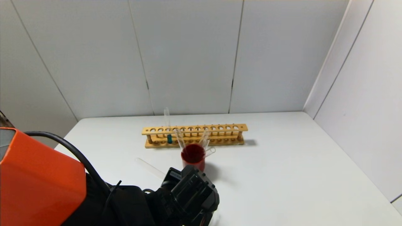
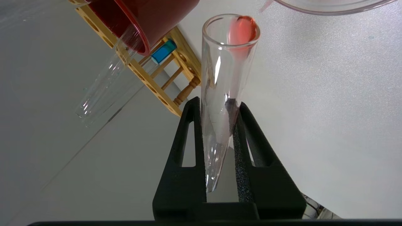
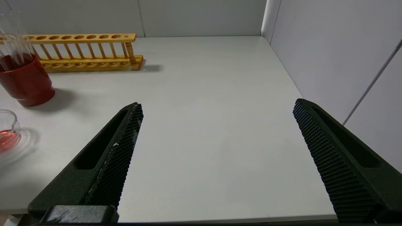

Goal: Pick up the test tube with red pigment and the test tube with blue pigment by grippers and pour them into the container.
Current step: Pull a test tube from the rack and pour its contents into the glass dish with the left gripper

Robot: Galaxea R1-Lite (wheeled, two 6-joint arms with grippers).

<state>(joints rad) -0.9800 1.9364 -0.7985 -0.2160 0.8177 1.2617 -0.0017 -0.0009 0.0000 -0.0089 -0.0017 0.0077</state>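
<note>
My left gripper [image 2: 219, 103] is shut on the test tube with red pigment [image 2: 226, 78]. The tube is tipped, with its orange-red liquid gathered at the mouth, just short of the container's rim [image 2: 329, 8]. In the head view the left gripper [image 1: 188, 183] is at the near centre, in front of the red beaker, and hides the container. The container [image 3: 6, 131] holds a little red liquid. The test tube with blue pigment [image 1: 169, 138] stands in the wooden rack [image 1: 194, 129] and also shows in the left wrist view [image 2: 163, 51]. My right gripper [image 3: 218, 105] is open and empty over the table's near right part.
A dark red beaker [image 1: 193, 157] stands in front of the rack, with clear tubes [image 1: 180, 139] leaning in it. The clear tube [image 1: 150, 168] left of the beaker in the head view is the one in my left gripper. White walls close the back and right sides.
</note>
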